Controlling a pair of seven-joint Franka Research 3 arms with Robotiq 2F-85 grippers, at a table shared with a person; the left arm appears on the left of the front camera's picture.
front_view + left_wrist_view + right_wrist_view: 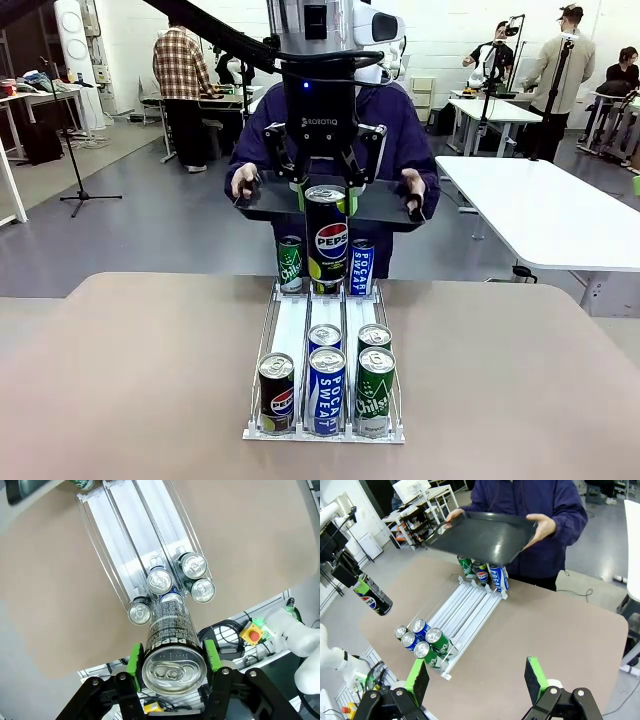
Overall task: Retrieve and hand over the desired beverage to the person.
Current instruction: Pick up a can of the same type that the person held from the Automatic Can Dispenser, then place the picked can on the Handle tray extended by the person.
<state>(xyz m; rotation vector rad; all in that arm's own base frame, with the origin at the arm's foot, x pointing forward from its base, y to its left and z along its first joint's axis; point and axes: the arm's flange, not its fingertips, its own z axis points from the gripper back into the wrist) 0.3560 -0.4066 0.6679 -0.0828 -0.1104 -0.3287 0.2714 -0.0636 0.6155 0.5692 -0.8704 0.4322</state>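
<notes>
The left end effector [326, 198] is squeezing the tall black Pepsi can [327, 245] upright; the person's flat black tray [385, 212] is being held straight ahead, across the bench [120, 380]

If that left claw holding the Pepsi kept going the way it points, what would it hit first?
Likely the middle blue can at the near end of the rack: the Pepsi can in the left gripper aims at it, though the gap is hard to judge.
</notes>
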